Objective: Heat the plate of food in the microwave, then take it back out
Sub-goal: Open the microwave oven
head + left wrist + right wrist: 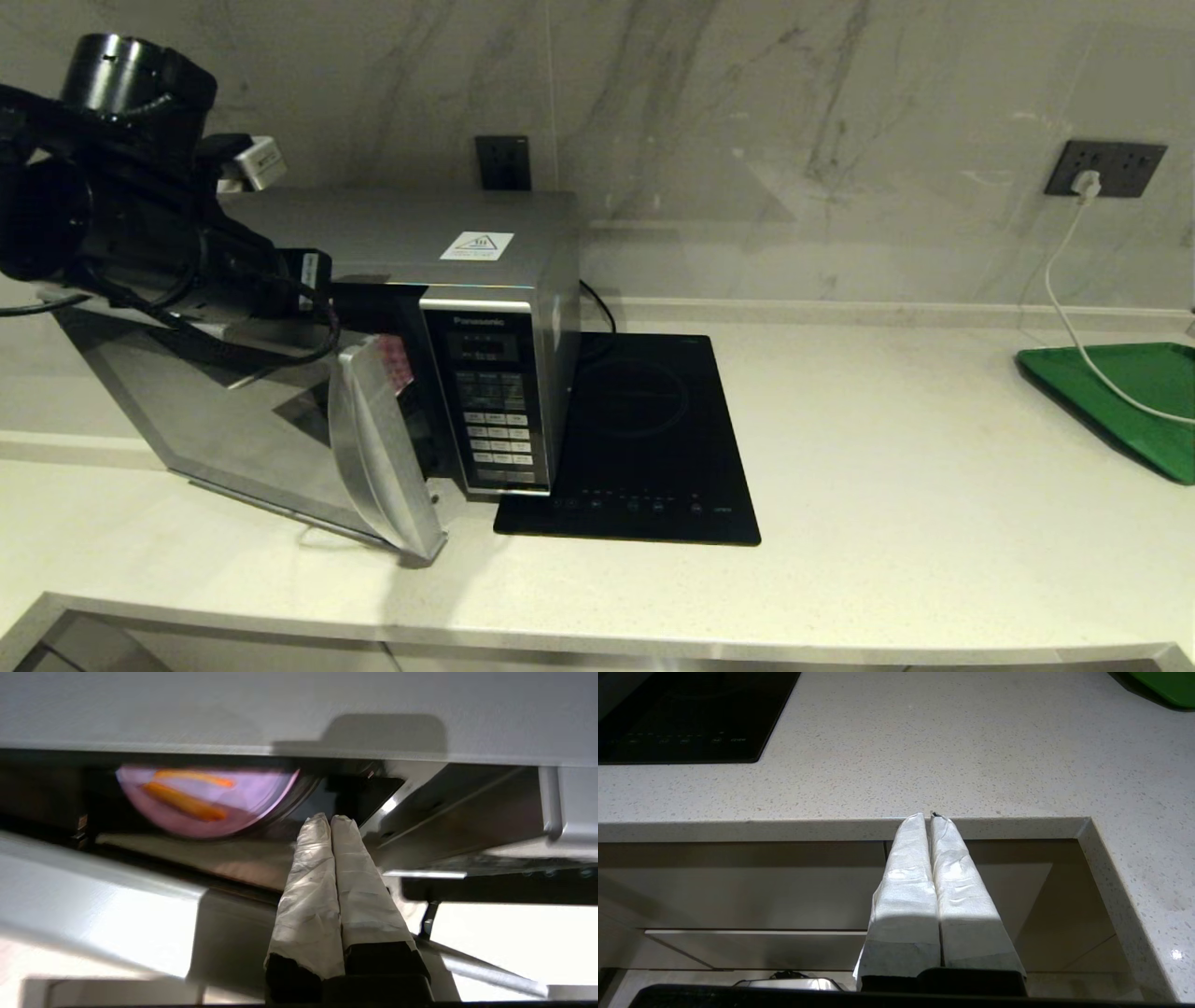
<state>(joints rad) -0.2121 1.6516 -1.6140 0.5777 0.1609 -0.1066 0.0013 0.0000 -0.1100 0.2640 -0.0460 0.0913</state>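
The silver microwave [504, 280] stands at the back left of the counter with its dark glass door [224, 411] swung open towards my left. Inside its cavity [355, 793] lies the pale lilac plate of food [205, 812], carrying thin orange sticks [184, 801]. A sliver of lilac [394, 359] shows past the door handle [378, 448]. My left arm [140, 233] reaches in at the door opening. The left gripper [331, 817] is shut and empty, short of the plate and apart from it. The right gripper [927, 815] is shut and parked just out past the counter's front edge.
A flat black induction hob [644, 439] lies right of the microwave. At the far right a green tray [1134, 397] has a white cable [1074, 317] running over it from a wall socket [1106, 168]. Pale counter [887, 448] spreads between hob and tray.
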